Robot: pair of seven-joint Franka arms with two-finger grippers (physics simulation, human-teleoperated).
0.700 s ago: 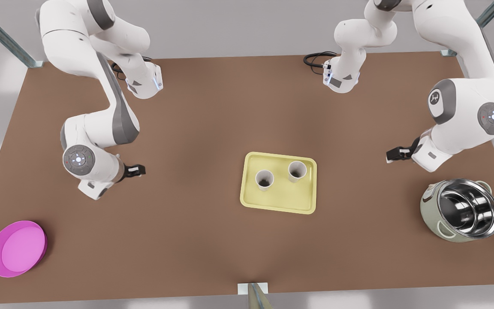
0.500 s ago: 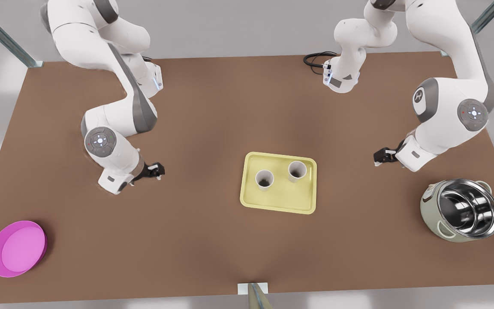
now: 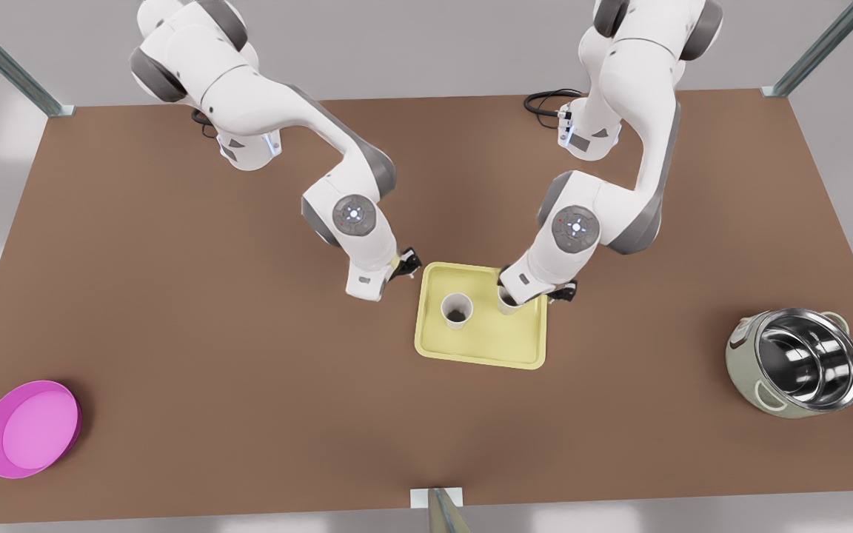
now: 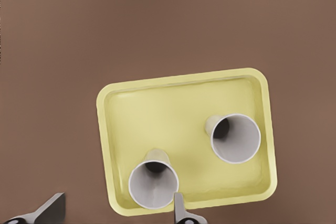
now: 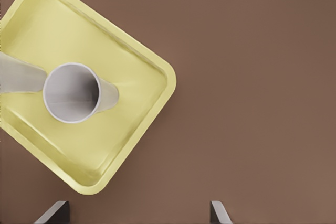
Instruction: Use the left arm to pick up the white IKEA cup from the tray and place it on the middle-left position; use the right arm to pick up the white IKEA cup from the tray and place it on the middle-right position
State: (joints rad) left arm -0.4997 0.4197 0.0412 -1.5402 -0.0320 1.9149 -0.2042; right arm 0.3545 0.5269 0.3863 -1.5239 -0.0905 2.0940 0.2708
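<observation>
The tray [image 3: 480,349] looks like smooth pale-yellow plastic with a soft sheen. Both cups [image 3: 457,309] are matt white – like paper or unglazed ceramic. The table [image 3: 249,385] is flat matt brown. The pot [image 3: 797,363] is polished, mirror-like metal; the magenta bowl [image 3: 29,429] is smooth plastic.

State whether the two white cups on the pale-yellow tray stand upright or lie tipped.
Upright: both white cups show round open mouths facing up, bases resting on the pale-yellow tray.

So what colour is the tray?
Pale yellow; the tray shows best in the left wrist view.
</observation>
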